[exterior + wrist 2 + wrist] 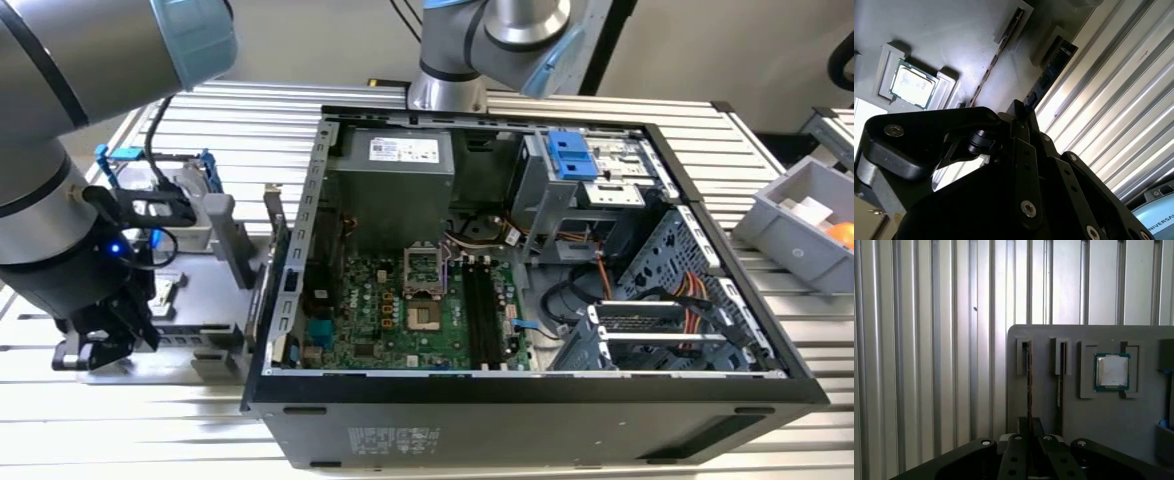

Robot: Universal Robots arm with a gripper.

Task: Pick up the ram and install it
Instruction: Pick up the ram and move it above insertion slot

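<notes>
Ram (1029, 380) stands edge-up in grey holder (1089, 425), letting hand (1029, 422) line up over it; cannot tell whether it grips.

The exterior view is bright and evenly lit. The slatted counter (240, 130) shines pale, while the open computer case (534, 415) holds deep shadow inside. In the second wrist view, glare whitens the processor chip (913, 84) and streaks the counter, and the hand (1019, 107) is a black, underlit mass. In the first wrist view, a soft sheen runs along the slats.
</notes>
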